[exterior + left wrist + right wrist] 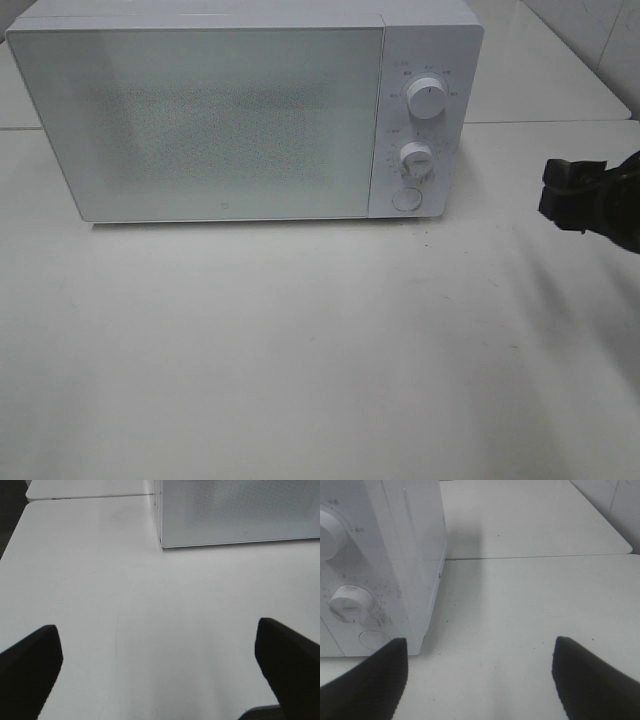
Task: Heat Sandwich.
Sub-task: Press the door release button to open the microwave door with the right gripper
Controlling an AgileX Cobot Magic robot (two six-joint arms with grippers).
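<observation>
The sandwich is out of view in every frame. A white microwave [200,120] stands at the back of the table with its frosted door shut, and nothing shows through it. My right gripper [552,195] hangs at the far right, level with and apart from the control panel; in the right wrist view its fingers [370,680] stand wide with nothing between them, so the gripper [480,642] is open. My left gripper [156,627] is open and empty over bare table, short of the microwave's front left corner [161,542].
The panel carries an upper knob [427,100], a lower knob [416,160] and a round button [406,199]. The white table [300,350] runs in front of the microwave. A second table [530,515] adjoins behind, by a tiled wall.
</observation>
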